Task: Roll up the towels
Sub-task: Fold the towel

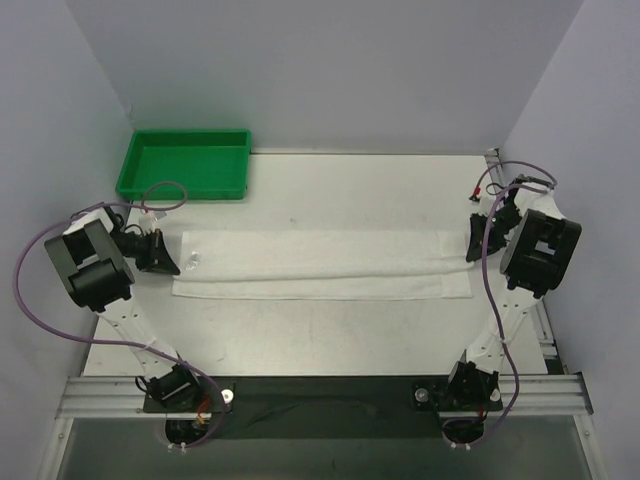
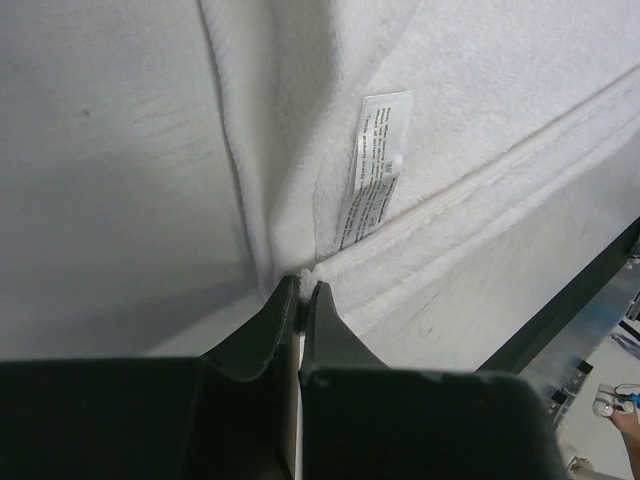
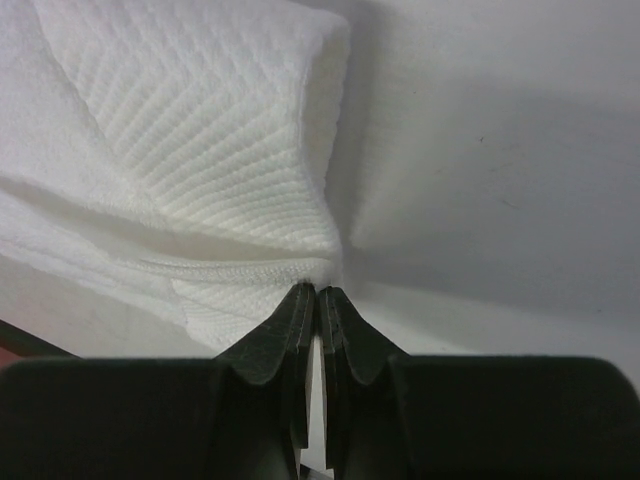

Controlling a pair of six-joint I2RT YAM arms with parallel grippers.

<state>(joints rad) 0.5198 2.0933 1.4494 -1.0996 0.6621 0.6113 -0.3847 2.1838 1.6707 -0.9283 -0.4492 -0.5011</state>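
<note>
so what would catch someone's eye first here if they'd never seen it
The long white towel, folded into a strip across the middle of the table, with the left end effector and right end effector each pinched shut on one end of it. Then the bright green tray at the far left corner, and a care label near the left grip.

The towel point(image 1: 320, 262) is white cloth, soft and matt. Under my left wrist it looks plush and fuzzy with a stitched hem; under my right wrist it shows a fine, diamond-ribbed weave. Its care label point(image 2: 375, 170) is smooth with a slight sheen and small print. My left pincer point(image 2: 303, 292) and my right pincer point(image 3: 317, 292) look like black, matt, hard plastic. The table point(image 1: 330, 335) is white, smooth and matt, faintly scuffed. The tray point(image 1: 180, 190), upper left, is glossy green plastic. The rail point(image 1: 100, 395) along the bottom is bare, dull metal.
</note>
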